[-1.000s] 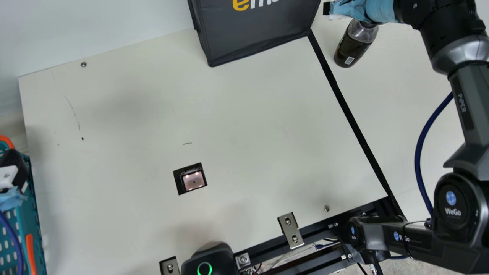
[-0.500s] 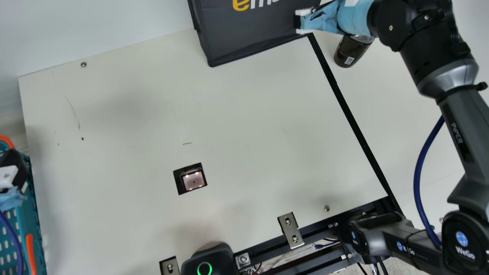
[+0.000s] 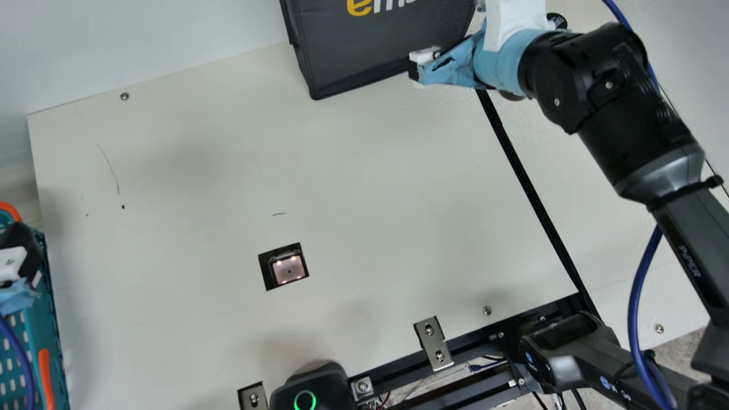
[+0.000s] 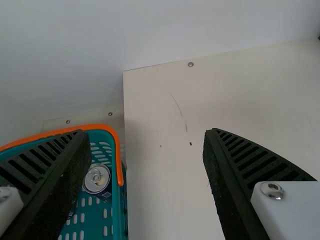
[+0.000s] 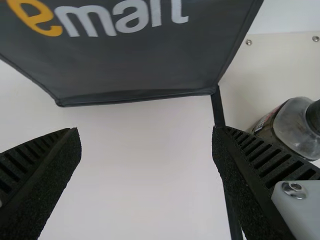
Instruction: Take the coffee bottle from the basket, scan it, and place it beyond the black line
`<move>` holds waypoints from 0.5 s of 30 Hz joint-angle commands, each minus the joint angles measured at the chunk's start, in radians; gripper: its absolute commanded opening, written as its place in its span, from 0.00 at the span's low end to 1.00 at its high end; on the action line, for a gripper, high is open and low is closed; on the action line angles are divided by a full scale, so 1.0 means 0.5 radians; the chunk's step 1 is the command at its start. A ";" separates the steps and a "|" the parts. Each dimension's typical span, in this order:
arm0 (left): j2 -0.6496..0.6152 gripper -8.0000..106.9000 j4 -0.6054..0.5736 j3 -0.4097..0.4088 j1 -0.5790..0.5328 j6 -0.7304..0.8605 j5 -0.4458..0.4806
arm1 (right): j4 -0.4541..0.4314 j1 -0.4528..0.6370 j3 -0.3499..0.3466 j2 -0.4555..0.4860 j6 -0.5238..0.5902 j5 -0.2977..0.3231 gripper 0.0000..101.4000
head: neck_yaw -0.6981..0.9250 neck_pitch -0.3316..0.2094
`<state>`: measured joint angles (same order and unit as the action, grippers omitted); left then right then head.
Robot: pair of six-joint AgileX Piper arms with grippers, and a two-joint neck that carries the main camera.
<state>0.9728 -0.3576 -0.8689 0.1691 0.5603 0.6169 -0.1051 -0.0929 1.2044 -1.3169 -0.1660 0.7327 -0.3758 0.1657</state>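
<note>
So the coffee bottle is standing on the table past the black line, near the dark bag, and the right claw is just on the other side of that line in front of the bag, fingers spread wide with nothing between them. Left claw is over by the teal basket, also spread and empty, and there's a can sitting in that basket.
</note>
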 commanded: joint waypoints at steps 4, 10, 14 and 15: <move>0.000 0.85 0.000 0.000 0.000 0.000 0.000 | -0.064 -0.088 -0.049 0.062 -0.084 0.007 0.90 | -0.002 -0.055; 0.000 0.85 0.000 0.000 0.000 0.000 0.000 | -0.147 -0.185 -0.108 0.133 -0.184 0.016 0.90 | -0.002 -0.055; 0.000 0.85 0.000 0.000 0.000 0.000 0.000 | -0.204 -0.244 -0.153 0.178 -0.249 0.024 0.90 | -0.002 -0.055; 0.000 0.85 0.000 0.000 0.000 0.000 0.000 | -0.216 -0.257 -0.162 0.188 -0.263 0.027 0.90 | -0.002 -0.055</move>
<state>0.9728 -0.3576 -0.8689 0.1691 0.5603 0.6169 -0.2061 -0.2166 1.1257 -1.2252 -0.2910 0.7439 -0.3758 0.1657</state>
